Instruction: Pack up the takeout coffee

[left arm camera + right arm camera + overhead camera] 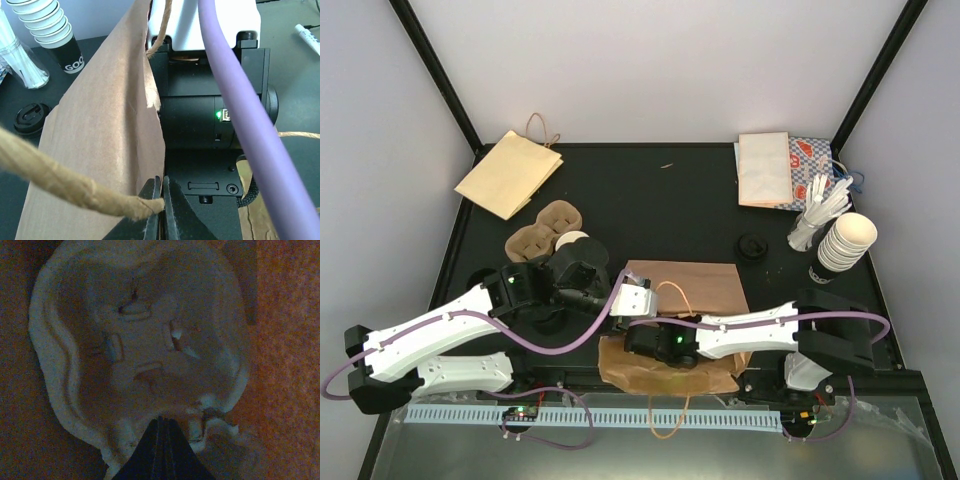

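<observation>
Top external view: where is the cup [572, 241]?
– On the table, touching the carrier [538, 238], just behind the left arm [430, 345]. Only its cream top shows. I can't tell if it sits in a pocket.
– What is in the bag [700, 285]?
– The bag stands open in the middle. The right wrist view is dark, with a bumpy tray [150, 350] filling it and brown paper beside it.
– And the arms?
– The left arm bends in from the left. The left gripper [161, 212] is pinched tight on the bag's paper edge, by the string handle [60, 175]. The right arm [760, 330] lies low across the bag, reaching left. The right gripper [161, 442] has its fingers pressed together at the tray's rim. I can't tell if it holds the rim. From the top its tip is hidden.
</observation>
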`<action>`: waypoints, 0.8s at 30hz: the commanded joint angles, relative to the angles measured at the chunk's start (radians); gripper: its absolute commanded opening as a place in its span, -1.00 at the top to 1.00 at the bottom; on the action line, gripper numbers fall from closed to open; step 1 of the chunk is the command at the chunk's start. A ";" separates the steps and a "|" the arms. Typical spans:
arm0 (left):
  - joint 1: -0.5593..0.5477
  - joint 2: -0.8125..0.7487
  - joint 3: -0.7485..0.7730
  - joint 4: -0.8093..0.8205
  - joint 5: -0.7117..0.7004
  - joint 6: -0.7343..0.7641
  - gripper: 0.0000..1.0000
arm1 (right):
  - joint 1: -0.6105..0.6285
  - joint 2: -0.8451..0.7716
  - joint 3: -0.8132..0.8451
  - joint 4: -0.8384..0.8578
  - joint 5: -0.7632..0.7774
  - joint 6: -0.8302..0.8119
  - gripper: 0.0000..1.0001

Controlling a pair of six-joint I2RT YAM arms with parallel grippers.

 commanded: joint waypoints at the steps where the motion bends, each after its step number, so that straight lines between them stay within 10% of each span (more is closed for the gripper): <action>1: -0.021 0.008 0.026 -0.001 0.026 -0.011 0.97 | -0.033 0.035 0.022 0.085 0.007 -0.027 0.98; 24: -0.026 -0.047 0.061 0.056 0.070 -0.067 0.97 | -0.105 0.115 0.006 0.145 -0.045 -0.101 0.98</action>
